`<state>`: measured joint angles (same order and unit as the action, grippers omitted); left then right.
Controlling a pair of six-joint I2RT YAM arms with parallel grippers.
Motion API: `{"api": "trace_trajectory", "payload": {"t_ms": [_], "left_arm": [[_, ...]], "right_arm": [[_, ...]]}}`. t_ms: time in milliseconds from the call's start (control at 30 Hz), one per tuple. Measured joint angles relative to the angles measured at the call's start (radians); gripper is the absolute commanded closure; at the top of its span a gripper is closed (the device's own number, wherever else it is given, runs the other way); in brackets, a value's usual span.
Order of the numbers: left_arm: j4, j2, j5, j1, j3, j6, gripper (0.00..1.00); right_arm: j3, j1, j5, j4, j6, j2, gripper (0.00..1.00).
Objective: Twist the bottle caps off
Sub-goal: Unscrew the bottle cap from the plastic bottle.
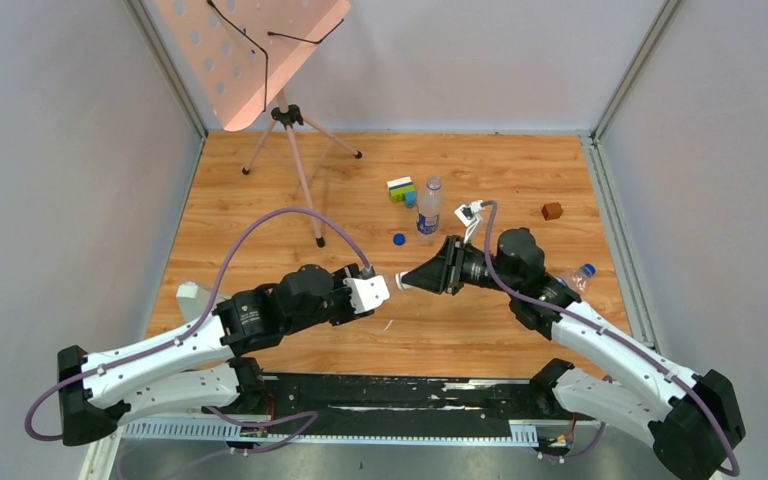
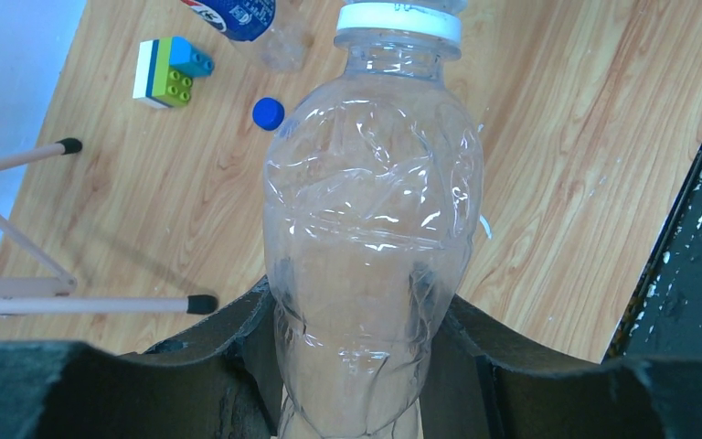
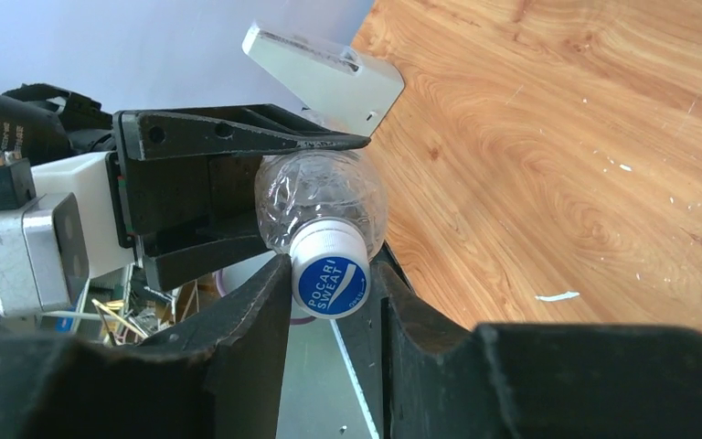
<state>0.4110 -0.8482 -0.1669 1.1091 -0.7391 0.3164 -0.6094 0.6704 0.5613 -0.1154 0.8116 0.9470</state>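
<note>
Your right jaws are clamped on the white-skirted cap (image 3: 331, 282), one on each side of it, with its blue printed top showing between them. Your left jaws are clamped on the body of the unlabelled clear bottle (image 3: 320, 197), low toward its base, so the neck sticks out free toward the other arm. You hold the bottle roughly level in the air over the near middle of the worktop (image 1: 260, 190), not resting on it. One arm braces the body so the other can turn the cap against it.

The walls look thin and crinkled, so a harder squeeze would likely dent them. The cap no longer sits fully on the neck, so I judge the twist is already partly made.

Farther out, a loose blue cap (image 1: 398, 239) lies near a standing blue-labelled bottle (image 1: 428, 208) toward the far middle. A third bottle (image 1: 577, 276) lies near the right edge, beside the right arm.
</note>
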Motion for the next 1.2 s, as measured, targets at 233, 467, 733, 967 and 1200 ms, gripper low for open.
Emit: {"api": "trace_trajectory", "payload": {"t_ms": [233, 467, 733, 967, 1200], "left_arm": [[-0.021, 0.02, 0.034, 0.005, 0.001, -0.018, 1.0], [0.044, -0.031, 0.196, -0.02, -0.05, -0.079, 1.0], [0.087, -0.034, 0.314, -0.047, -0.057, -0.098, 1.0], [0.076, -0.025, 0.349, -0.05, -0.057, -0.098, 1.0], [0.065, -0.025, 0.359, -0.051, -0.057, -0.098, 1.0]], "right_arm": [[0.035, -0.001, 0.055, -0.05, -0.172, -0.077, 0.96], [0.108, -0.001, 0.196, -0.094, -0.636, -0.175, 1.0], [0.11, 0.002, 0.332, -0.045, -1.095, -0.195, 1.0], [0.132, 0.007, 0.364, -0.062, -1.207, -0.245, 0.96], [0.139, 0.007, 0.363, -0.077, -1.201, -0.257, 0.89]]}}
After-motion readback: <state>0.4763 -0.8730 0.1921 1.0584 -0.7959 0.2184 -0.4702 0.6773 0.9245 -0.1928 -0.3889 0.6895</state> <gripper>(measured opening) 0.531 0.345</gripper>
